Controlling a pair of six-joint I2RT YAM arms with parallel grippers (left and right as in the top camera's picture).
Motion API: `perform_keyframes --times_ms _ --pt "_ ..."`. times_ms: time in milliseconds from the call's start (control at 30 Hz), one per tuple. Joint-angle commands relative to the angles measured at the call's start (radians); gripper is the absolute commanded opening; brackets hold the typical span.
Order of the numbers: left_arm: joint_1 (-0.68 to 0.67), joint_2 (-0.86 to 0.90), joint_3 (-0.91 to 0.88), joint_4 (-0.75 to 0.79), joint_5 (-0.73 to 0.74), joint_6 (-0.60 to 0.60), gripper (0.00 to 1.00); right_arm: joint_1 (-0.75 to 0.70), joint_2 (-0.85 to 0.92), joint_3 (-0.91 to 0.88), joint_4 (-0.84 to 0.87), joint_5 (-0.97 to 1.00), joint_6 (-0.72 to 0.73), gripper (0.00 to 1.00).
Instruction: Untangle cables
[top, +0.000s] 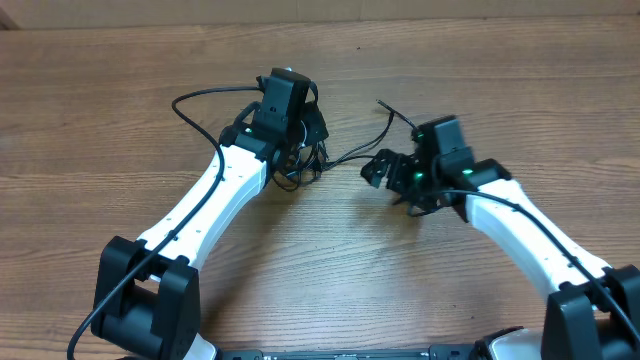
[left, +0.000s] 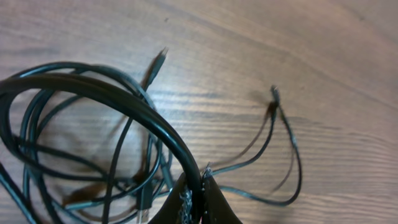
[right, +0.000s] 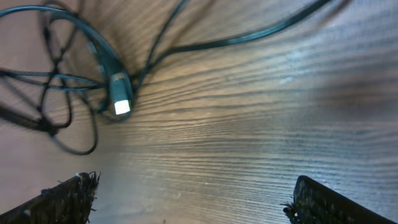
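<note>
The cables (top: 297, 168) lie as a tangle of thin black loops on the wooden table, under and just in front of my left gripper (top: 292, 148). In the left wrist view my left gripper (left: 198, 191) is shut on one black cable (left: 124, 98), which arcs up and away to the left over the other loops; two plug ends (left: 274, 94) lie farther off. My right gripper (top: 381, 168) sits just right of the tangle, low over the table. In its own view the right gripper (right: 196, 205) stands open over bare wood, with a silver-tipped plug (right: 122, 104) and cable loops (right: 56, 81) ahead to the left.
One cable loop (top: 200, 96) sweeps out to the back left of the left arm. A loose cable end (top: 382, 103) points to the back, near the right wrist. Both white arms (top: 200, 205) reach in from the front edge of the table (top: 330, 270).
</note>
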Motion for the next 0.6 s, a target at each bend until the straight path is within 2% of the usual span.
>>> perform_keyframes --times_ms 0,100,133,200,233,267,300,367,567 --pt "0.000 -0.001 0.000 -0.017 -0.014 0.011 0.04 0.018 0.023 -0.009 0.005 0.183 0.195 1.00" --pt "0.011 -0.012 0.001 -0.019 0.001 0.011 0.04 0.018 0.027 -0.009 0.023 0.217 0.242 1.00" --pt "0.014 -0.017 0.001 -0.021 0.006 0.011 0.07 0.018 0.027 -0.009 0.037 0.223 0.242 1.00" --pt "0.019 -0.022 0.001 -0.029 0.002 0.013 0.38 0.018 0.027 -0.009 0.067 0.222 0.233 1.00" --pt "0.021 -0.022 0.001 -0.036 -0.018 0.016 0.57 0.018 0.027 -0.009 0.097 0.223 0.215 1.00" --pt "0.021 -0.019 0.001 -0.046 -0.044 0.016 0.71 0.018 0.027 -0.009 0.123 0.223 0.177 1.00" --pt "0.022 -0.019 0.001 -0.064 -0.073 0.015 0.78 0.018 0.028 -0.009 0.151 0.225 0.122 1.00" --pt "0.024 -0.019 0.001 -0.097 -0.106 0.015 1.00 0.018 0.033 -0.009 0.203 0.252 0.027 1.00" --pt "0.046 -0.020 0.001 -0.115 -0.131 0.011 1.00 0.020 0.146 -0.009 0.322 0.309 0.031 1.00"
